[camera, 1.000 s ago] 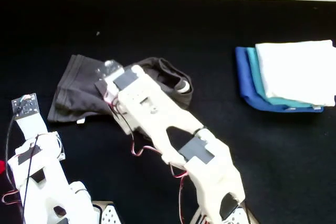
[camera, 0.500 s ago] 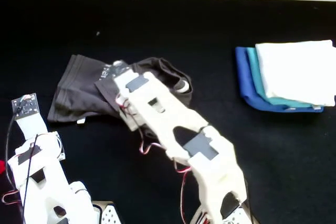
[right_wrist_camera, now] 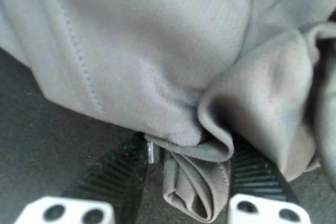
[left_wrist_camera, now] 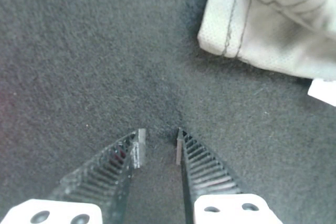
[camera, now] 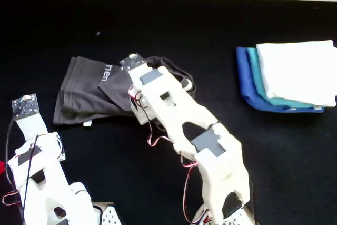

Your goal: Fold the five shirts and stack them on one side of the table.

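Three folded shirts (camera: 288, 75) are stacked at frame right; the grey shirt (camera: 84, 90) lies left of centre, a bunched fold between the right end effector's open fingers. The left end effector (left_wrist_camera: 157, 141) is narrowly open, empty. Risk: fold slipped or dragged askew by one-sided pull.

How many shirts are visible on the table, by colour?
dark grey shirt: 1
white shirt: 1
teal shirt: 1
blue shirt: 1
Total: 4
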You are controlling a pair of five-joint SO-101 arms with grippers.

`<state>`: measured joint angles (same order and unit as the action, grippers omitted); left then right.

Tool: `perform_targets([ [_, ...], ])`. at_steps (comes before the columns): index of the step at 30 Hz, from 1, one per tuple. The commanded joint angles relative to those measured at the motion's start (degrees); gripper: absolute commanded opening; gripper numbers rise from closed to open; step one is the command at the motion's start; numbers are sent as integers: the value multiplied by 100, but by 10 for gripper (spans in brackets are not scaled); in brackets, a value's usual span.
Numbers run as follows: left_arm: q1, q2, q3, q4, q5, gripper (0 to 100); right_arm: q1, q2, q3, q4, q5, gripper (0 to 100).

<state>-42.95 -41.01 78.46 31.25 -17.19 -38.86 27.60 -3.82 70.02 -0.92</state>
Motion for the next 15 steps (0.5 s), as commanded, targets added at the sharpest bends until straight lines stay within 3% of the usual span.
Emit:
perform_targets([
  [1,119,-31,-4,-70,-44,120,136,-75,-57,75,35,188],
  [6,119,-31,-4,-70,-44,120,268,-84,-523,242,26,1],
  [15,119,-31,-4,-79,-44,120,760,-84,-2668,2343,18,6],
])
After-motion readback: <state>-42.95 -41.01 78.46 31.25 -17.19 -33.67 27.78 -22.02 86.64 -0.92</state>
